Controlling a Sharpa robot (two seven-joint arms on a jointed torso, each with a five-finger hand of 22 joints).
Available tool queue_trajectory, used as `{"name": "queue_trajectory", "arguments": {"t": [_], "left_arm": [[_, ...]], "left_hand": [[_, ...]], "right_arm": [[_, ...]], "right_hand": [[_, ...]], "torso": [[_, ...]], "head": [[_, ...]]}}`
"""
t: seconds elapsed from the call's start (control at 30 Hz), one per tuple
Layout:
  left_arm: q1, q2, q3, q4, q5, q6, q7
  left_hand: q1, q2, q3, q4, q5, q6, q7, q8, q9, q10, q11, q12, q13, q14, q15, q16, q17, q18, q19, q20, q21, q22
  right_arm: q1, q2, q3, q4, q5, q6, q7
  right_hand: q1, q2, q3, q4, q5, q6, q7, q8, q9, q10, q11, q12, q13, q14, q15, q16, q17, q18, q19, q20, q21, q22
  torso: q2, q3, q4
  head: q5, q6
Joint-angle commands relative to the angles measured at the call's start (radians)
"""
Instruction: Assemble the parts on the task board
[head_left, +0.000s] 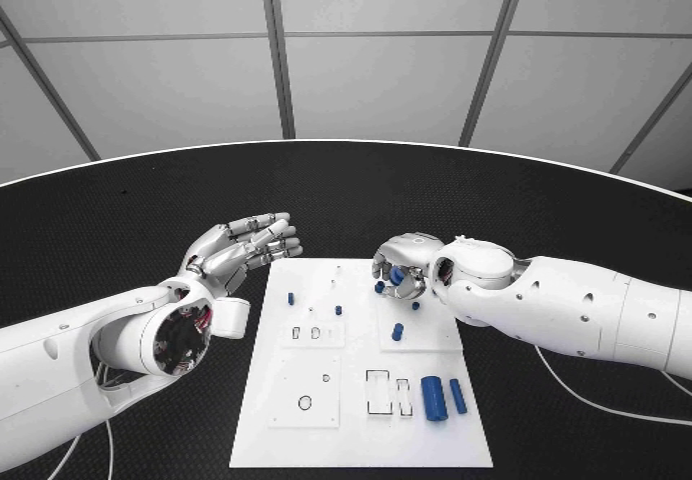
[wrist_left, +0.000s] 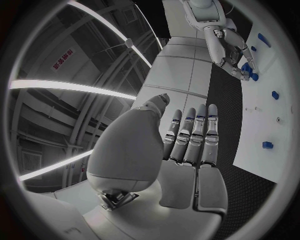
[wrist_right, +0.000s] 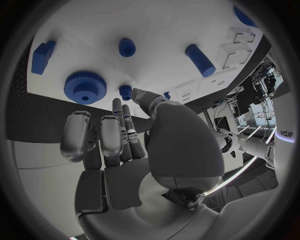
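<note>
The white task board (head_left: 361, 430) lies in the middle of the table. My right hand (head_left: 404, 268) hovers low over its far right part, above a blue gear (wrist_right: 84, 86). The thumb and a fingertip (wrist_right: 117, 104) stand on either side of a small blue peg (wrist_right: 125, 91); whether they pinch it I cannot tell. My left hand (head_left: 238, 250) is raised by the board's far left corner, fingers stretched out and apart, holding nothing. In the left wrist view the left hand (wrist_left: 187, 145) shows flat, with the right hand (wrist_left: 234, 55) beyond it.
More blue parts lie on the board: a thick cylinder (head_left: 433, 397) and a thinner one (head_left: 457, 396) near the front right, a short cylinder (head_left: 397, 331) mid-board, small pegs (head_left: 290, 297) on the left. A blue block (wrist_right: 42, 55) sits to the right of the gear.
</note>
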Motion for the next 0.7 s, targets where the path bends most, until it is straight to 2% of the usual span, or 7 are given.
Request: {"name": "queue_trajectory", "arguments": {"t": [0.03, 0.3, 0.7], "left_arm": [[0.0, 0.0, 0.0, 0.001, 0.0, 0.0, 0.001], [0.001, -0.001, 0.0, 0.002, 0.0, 0.0, 0.0], [0.003, -0.002, 0.0, 0.002, 0.0, 0.002, -0.003]], "left_hand": [[-0.001, -0.006, 0.005, -0.001, -0.004, 0.006, 0.07, -0.004, -0.001, 0.0, 0.002, -0.006, -0.001, -0.006, 0.002, -0.001, -0.002, 0.014, 0.009, 0.0, -0.004, -0.001], [-0.002, -0.007, 0.006, 0.0, -0.004, 0.005, 0.071, -0.005, -0.001, -0.001, 0.002, -0.008, -0.001, -0.008, 0.003, -0.003, -0.002, 0.014, 0.01, 0.0, -0.004, -0.002], [-0.004, -0.007, 0.008, 0.0, -0.004, 0.004, 0.071, -0.007, -0.002, -0.003, 0.003, -0.011, -0.001, -0.01, 0.004, -0.006, -0.003, 0.015, 0.011, 0.0, -0.004, -0.002]], "right_arm": [[0.0, 0.002, 0.0, -0.004, 0.0, 0.003, 0.001], [0.0, 0.007, 0.0, -0.011, 0.0, 0.004, 0.003], [0.0, 0.012, 0.0, -0.017, 0.0, 0.018, 0.001]], "right_hand": [[0.003, -0.002, 0.005, 0.001, 0.003, 0.009, 0.001, 0.006, 0.002, 0.008, -0.002, 0.008, 0.002, 0.046, 0.005, 0.01, 0.008, -0.014, 0.002, 0.001, 0.01, 0.012], [0.004, 0.006, 0.015, 0.002, 0.013, 0.018, 0.002, 0.014, 0.011, 0.025, -0.007, 0.017, 0.008, 0.051, 0.001, 0.04, 0.036, -0.023, 0.013, 0.001, 0.057, 0.071], [0.006, 0.019, 0.023, 0.002, 0.015, 0.039, 0.002, 0.029, 0.025, 0.053, -0.014, 0.026, 0.015, 0.055, -0.004, 0.067, 0.059, -0.034, 0.029, -0.001, 0.109, 0.137]], "torso": [[0.004, -0.0003, 0.001], [0.007, 0.0011, -0.0001], [0.012, 0.0006, 0.0013]], "head": [[0.0, -0.001], [0.001, 0.0], [0.003, 0.0]]}}
